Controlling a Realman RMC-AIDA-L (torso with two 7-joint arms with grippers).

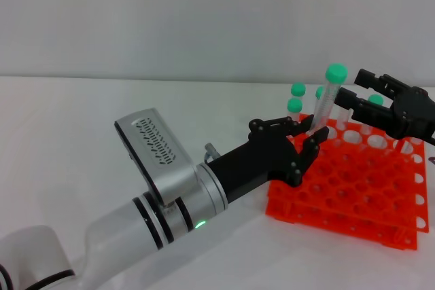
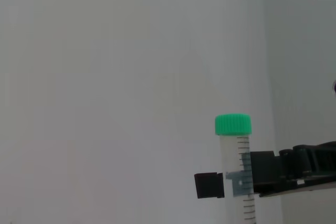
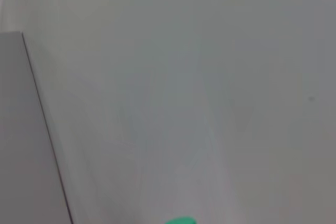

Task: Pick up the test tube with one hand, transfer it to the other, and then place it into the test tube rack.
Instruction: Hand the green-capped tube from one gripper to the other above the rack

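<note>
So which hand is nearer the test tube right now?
Left. The left hand grips the test tube around its lower part, above the test tube rack. The right hand is open beside the tube's cap, not touching.

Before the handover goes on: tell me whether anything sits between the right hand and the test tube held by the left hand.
Nothing visible blocks it. The left hand holds the test tube upright over the orange rack; the right hand is beside its upper part, fingers open, with only air between.
</note>
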